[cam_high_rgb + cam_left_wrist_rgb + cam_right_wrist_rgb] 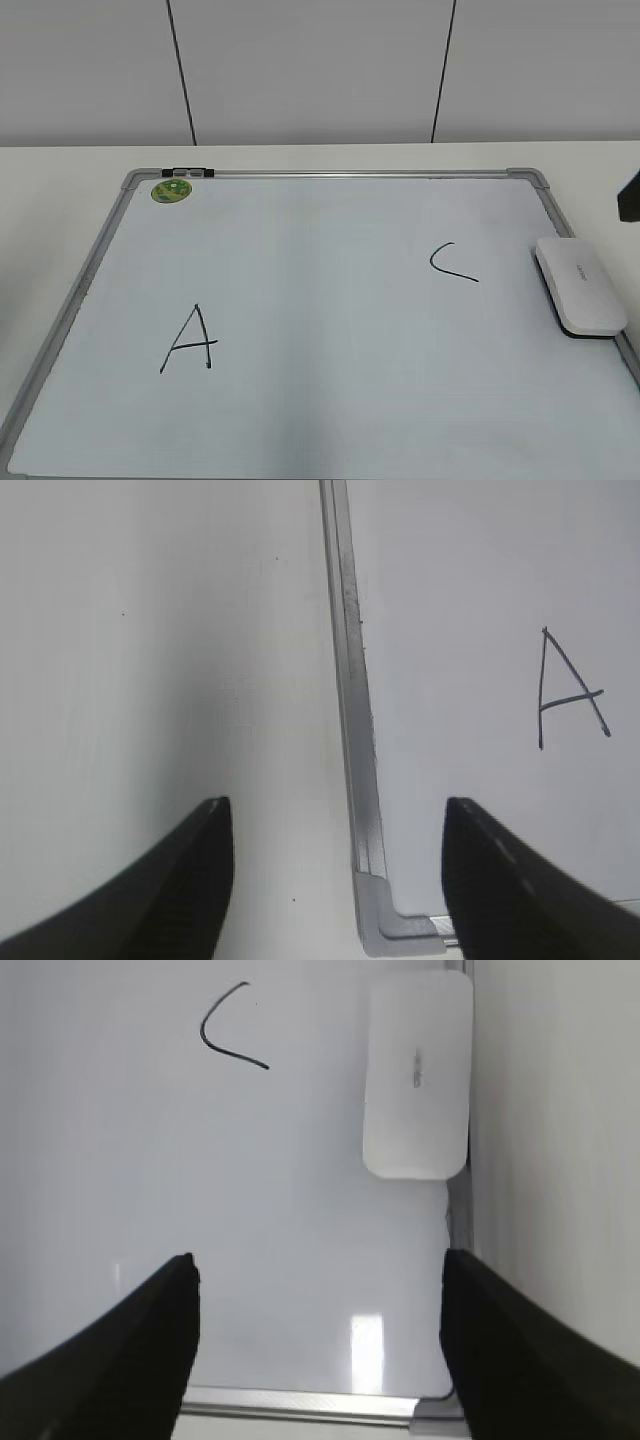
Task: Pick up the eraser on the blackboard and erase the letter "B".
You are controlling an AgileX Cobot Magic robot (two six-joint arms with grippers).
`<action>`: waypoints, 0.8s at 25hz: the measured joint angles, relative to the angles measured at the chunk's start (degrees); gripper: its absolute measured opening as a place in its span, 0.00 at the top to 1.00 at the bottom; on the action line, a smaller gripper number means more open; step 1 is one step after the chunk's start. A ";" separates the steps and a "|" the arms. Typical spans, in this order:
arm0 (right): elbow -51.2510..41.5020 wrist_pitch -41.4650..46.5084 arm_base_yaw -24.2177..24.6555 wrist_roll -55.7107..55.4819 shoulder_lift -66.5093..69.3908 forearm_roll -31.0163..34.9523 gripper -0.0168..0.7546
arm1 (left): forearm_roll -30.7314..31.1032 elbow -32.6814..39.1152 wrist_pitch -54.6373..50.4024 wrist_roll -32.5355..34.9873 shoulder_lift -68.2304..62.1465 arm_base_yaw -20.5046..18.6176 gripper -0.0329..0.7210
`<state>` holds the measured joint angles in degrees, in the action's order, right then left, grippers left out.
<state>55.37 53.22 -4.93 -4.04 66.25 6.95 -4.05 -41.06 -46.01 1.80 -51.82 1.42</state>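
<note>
The eraser [580, 285] is a flat white block lying on the right edge of the blackboard [330, 300], a white board in a grey frame. In the right wrist view the eraser [417, 1075] lies ahead and to the right of my open, empty right gripper [315, 1260], near the board's front right corner. My left gripper [335, 810] is open and empty above the board's front left corner [385, 920]. No letter "B" shows in any view. The board between the black "A" [190, 340] and the black "C" [450, 262] is blank.
A round green sticker [171, 189] and a small black clip [190, 173] sit at the board's far left corner. White table surrounds the board [150, 630]. A dark part [630, 195], which I cannot identify, shows at the right edge of the exterior view.
</note>
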 joint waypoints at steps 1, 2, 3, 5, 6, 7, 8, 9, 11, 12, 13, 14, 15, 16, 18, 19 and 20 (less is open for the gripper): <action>-1.81 -0.01 -0.09 0.15 -1.88 -0.32 0.26 | 0.00 1.10 -0.15 -0.11 1.73 0.00 0.32; -3.67 -0.01 -0.09 0.20 -3.51 -0.57 0.26 | 0.00 2.11 -0.43 -0.11 3.09 0.00 0.32; -4.94 -0.01 -0.09 0.20 -5.15 -0.69 0.26 | 0.00 2.94 -0.56 -0.23 4.59 0.00 0.32; -8.82 -0.09 -0.09 0.29 -9.21 -1.03 0.26 | 0.00 4.98 -1.04 -0.31 7.15 0.00 0.32; -10.73 -0.09 -0.09 0.29 -11.26 -1.12 0.26 | 0.00 5.86 -1.74 -0.31 8.17 0.00 0.32; -12.60 -0.09 -0.09 0.29 -13.32 -1.26 0.26 | 0.00 6.39 -2.53 -0.31 9.36 0.00 0.32; -14.38 -0.09 -0.09 0.33 -15.32 -1.26 0.26 | 0.00 6.71 -3.34 -0.31 10.50 0.00 0.32; -15.81 -0.09 -0.09 0.43 -16.97 -1.29 0.26 | 0.00 6.86 -4.27 -0.46 11.44 0.00 0.32; -18.76 0.06 -0.09 0.41 -20.65 -1.39 0.26 | 0.00 6.96 -5.81 -0.71 13.61 0.00 0.32; -20.34 0.32 -0.09 0.41 -22.88 -1.50 0.26 | 0.00 6.96 -6.79 -0.83 14.59 0.12 0.32; -21.54 0.80 -0.09 0.41 -24.38 -1.50 0.26 | 0.00 6.96 -7.64 -0.91 15.34 0.39 0.32; -22.57 1.80 -0.09 0.41 -26.53 -1.50 0.26 | 0.00 6.96 -8.44 -0.91 16.18 1.03 0.32; -23.32 2.85 -0.09 0.53 -27.86 -1.50 0.26 | 0.00 6.96 -9.21 -0.91 16.99 1.71 0.32; -23.97 4.13 -0.09 0.53 -29.04 -1.50 0.26 | 0.04 6.96 -10.18 -1.04 17.86 2.27 0.32; -24.78 6.38 -0.09 0.53 -31.32 -1.50 0.26 | 1.49 6.96 -12.12 -2.30 19.86 3.54 0.32; -25.03 7.25 -0.09 0.53 -32.43 -1.36 0.26 | 2.70 6.96 -13.17 -3.16 21.22 4.11 0.32; -25.12 8.64 -0.09 0.53 -33.71 -0.91 0.26 | 3.66 6.96 -14.21 -4.18 22.49 4.83 0.32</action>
<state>30.25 61.86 -5.02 -3.50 32.54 6.04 -0.39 -34.10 -60.22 -2.38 -29.33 6.24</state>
